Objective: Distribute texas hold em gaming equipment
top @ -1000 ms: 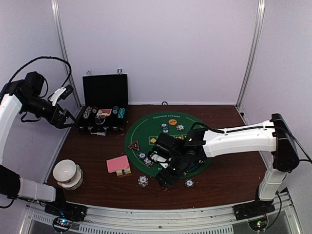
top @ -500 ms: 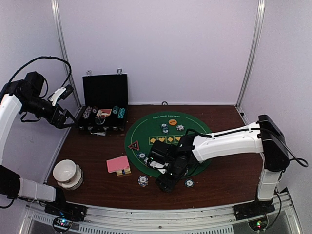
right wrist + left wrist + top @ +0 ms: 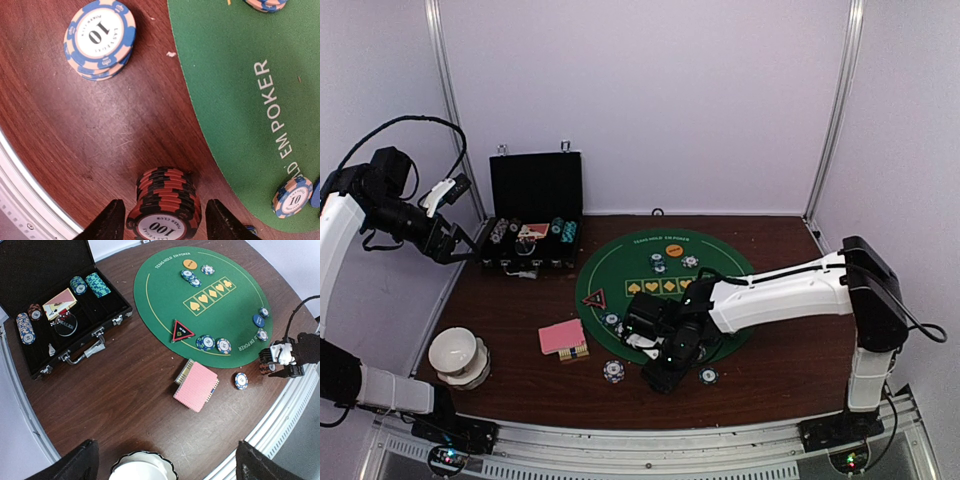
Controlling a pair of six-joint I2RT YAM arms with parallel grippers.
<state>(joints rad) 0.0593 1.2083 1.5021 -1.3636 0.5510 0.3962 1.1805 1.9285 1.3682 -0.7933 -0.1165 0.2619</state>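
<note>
Right gripper [image 3: 165, 202] stood low over a stack of red-and-black striped poker chips [image 3: 164, 187], jaws parted either side with a sliver of gap, likely so the pile could be taken whole as one share. Stack sat on the dark brown wooden table [image 3: 500, 320], just off the near edge of the round green felt mat [image 3: 720, 265]. Left gripper [image 3: 166, 452] hung wide open and empty at far left, probably parked clear; pale lilac walls [image 3: 650, 100] all round.

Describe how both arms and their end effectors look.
The left arm and right arm have white shells between black joints, with black cables looping along them. The left end effector shows broad black fingers. The right end effector has tapered black fingers and white parts on its body.
</note>
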